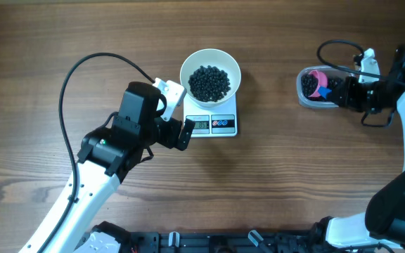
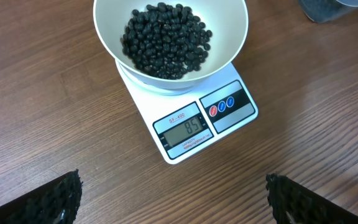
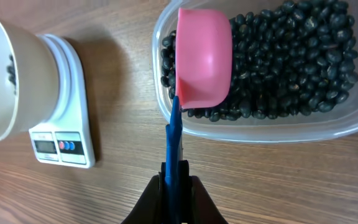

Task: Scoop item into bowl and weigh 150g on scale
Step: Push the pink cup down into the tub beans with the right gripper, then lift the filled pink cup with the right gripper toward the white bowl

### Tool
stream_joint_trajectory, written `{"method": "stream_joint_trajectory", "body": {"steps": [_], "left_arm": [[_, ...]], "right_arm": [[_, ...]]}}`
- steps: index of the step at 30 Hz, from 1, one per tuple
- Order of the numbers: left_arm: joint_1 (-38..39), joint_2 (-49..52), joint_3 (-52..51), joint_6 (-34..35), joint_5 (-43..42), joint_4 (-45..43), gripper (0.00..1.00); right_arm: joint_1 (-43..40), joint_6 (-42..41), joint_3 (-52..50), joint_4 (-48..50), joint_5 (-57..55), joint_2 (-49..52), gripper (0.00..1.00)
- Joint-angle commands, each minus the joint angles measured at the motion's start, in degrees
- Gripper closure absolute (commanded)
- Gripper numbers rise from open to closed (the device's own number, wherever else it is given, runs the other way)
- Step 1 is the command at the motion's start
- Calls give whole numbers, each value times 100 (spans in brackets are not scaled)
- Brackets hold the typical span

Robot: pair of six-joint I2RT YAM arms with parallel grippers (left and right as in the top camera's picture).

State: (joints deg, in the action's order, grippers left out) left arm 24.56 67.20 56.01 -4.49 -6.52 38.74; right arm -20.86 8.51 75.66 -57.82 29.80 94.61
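We've the right claw (image 3: 174,180) clamped on the pink scoop (image 3: 205,56) over the black beans (image 3: 291,56); the white bowl (image 3: 5,81) lies well left; left claw (image 2: 176,199) gapes empty.

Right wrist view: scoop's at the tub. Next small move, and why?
Probably dip the pink scoop down into the black beans in the clear tub to load it. The scale display reads 85 under the white bowl, short of 150. The right end effector is shut on the scoop's blue handle.
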Motion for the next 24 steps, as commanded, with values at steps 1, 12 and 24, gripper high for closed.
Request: {"method": "stream_joint_trajectory", "body": {"steps": [1,12,24], "left_arm": [[-31,31,101,-109,-7,-17,0],[-31,31,101,-109,-7,-15,0],[-31,31,101,-111,-7,-17,0]], "right_arm": [[-245,-426,39,13,376,83,96],[-584,-767,39,15,894,81,96],[-909,-1314,39,13,1257,81,96]]}}
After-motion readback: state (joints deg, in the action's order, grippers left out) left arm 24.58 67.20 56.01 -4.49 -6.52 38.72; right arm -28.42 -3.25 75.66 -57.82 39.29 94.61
